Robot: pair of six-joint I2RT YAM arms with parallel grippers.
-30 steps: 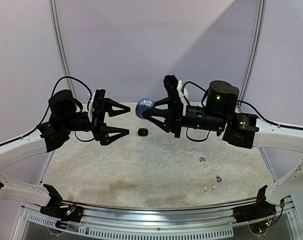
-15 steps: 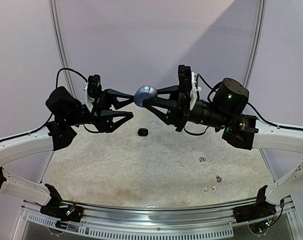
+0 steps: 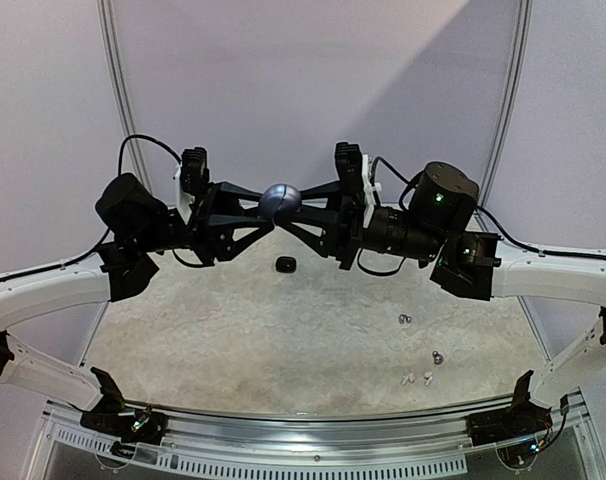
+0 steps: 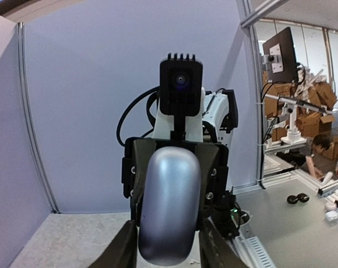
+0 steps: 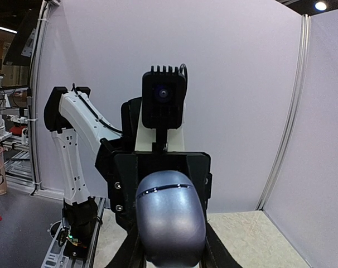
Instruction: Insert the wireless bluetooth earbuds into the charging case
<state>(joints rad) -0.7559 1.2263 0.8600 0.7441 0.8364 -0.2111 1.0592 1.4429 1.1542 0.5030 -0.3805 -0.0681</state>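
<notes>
- Pale lilac walls (image 3: 283,80) back a mottled beige table (image 3: 233,330); above it the two arms meet in mid-air.
- Now the left gripper (image 3: 261,203) clamps its fingers on the rounded, glossy blue-grey charging case (image 3: 281,199), which the right gripper (image 3: 301,203) grips from the opposite side.
- A second ago the left jaws stood wide, apart from the case; a two-sided hold probably prepares prying the lid open.
- Tiny white stemmed earbuds (image 3: 417,378), purplish earbuds (image 3: 404,319) and a black charging case lie on the table well below the grippers, the earbuds not yet inserted.
</notes>
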